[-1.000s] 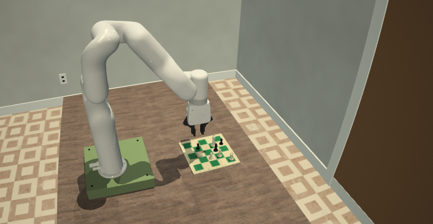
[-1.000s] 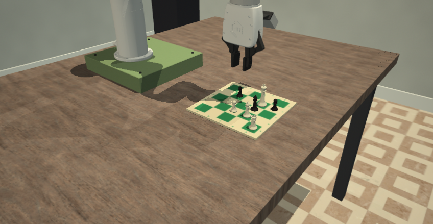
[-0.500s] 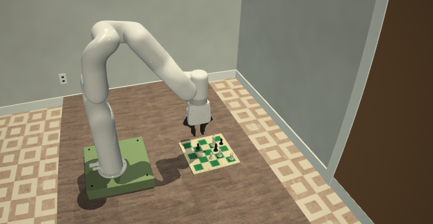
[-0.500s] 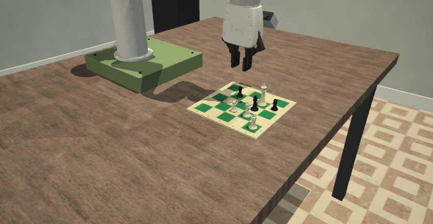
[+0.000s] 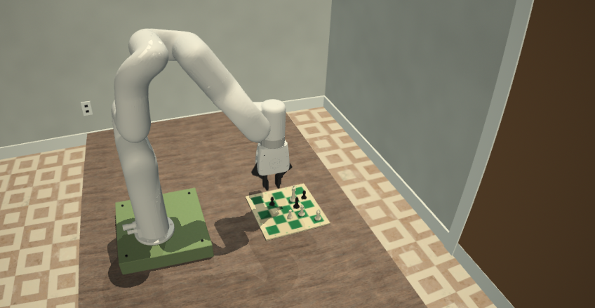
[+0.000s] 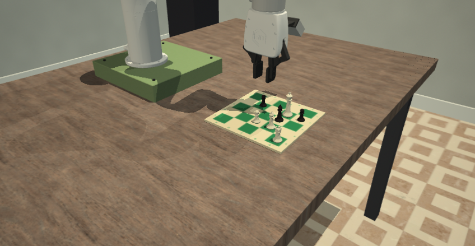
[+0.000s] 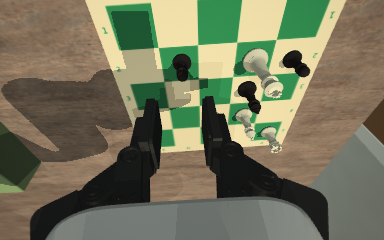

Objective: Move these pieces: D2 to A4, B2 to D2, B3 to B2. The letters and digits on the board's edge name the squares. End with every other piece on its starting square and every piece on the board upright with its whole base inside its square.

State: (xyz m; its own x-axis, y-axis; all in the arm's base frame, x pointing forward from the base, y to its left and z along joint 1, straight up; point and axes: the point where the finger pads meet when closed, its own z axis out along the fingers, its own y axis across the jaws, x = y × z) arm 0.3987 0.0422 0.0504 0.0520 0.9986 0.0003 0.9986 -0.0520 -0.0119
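Note:
A small green and cream chessboard (image 6: 265, 118) lies on the wooden table and holds several black and white pieces. My gripper (image 6: 263, 77) hangs well above the board's near-arm edge, its fingers a little apart with nothing between them. In the wrist view the fingertips frame only bare squares, partly in shadow; a white pawn is hidden behind the right finger but shows in the exterior view (image 6: 256, 116). A black pawn (image 7: 181, 65) stands just beyond those squares. A tall white king (image 6: 288, 104), a black bishop (image 6: 279, 113) and another black pawn (image 6: 301, 115) stand further right.
The arm's green base (image 6: 156, 68) sits left of the board. Two more white pieces (image 6: 270, 120) (image 6: 277, 134) stand near the board's front corner. The table's edge (image 6: 366, 150) runs close to the board's right side.

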